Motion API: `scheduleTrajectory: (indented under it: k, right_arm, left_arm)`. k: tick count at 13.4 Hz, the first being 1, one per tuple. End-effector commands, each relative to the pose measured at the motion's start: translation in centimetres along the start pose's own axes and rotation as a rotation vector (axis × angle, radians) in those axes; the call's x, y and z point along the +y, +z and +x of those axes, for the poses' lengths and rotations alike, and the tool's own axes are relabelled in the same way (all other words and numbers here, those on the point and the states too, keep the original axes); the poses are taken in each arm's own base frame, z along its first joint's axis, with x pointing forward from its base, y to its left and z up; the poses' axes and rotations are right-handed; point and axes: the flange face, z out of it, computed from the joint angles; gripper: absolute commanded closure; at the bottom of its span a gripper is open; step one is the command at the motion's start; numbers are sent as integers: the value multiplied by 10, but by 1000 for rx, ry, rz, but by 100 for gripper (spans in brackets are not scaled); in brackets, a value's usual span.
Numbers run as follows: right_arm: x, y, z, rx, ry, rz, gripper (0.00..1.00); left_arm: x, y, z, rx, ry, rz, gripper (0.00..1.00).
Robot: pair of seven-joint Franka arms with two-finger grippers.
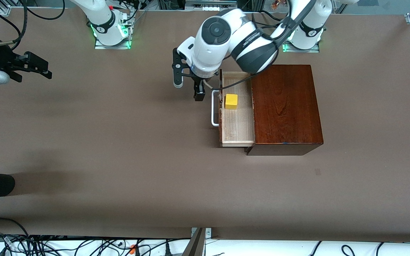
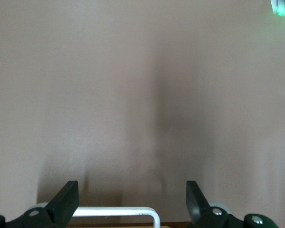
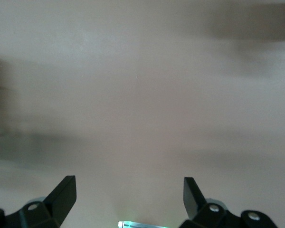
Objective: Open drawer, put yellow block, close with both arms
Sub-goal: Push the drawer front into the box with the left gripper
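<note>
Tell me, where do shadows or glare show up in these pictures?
Front view: soft shadows lie on the brown table, and the wooden box top has a mild sheen. Left wrist view: a dim vertical shadow runs above the white handle. Right wrist view: blurred dark bands cross the table, with a green glow at the edge.

High front camera faces the robots; both wrist cameras look down on the table [image 1: 119, 142].
</note>
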Motion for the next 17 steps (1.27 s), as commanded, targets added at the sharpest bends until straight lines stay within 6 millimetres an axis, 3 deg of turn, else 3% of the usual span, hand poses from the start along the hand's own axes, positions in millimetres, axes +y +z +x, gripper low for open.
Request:
scheduleTrajectory:
  k: [1, 5, 7, 17]
  right_arm:
    - [-2, -1, 5, -5, -1, -18, 0]
    - [-8, -2, 6, 1, -5, -8, 0]
    - [-10, -2, 6, 4, -11, -7, 0]
    - [-8, -3, 9, 31, -11, -8, 0]
  left_arm:
    - [-11, 49, 2, -41, 127, 45, 0]
    - [-22, 92, -18, -146, 179, 55, 0]
    - [-34, 101, -39, -182, 203, 26, 0]
    - [-77, 87, -118, -309, 95, -81, 0]
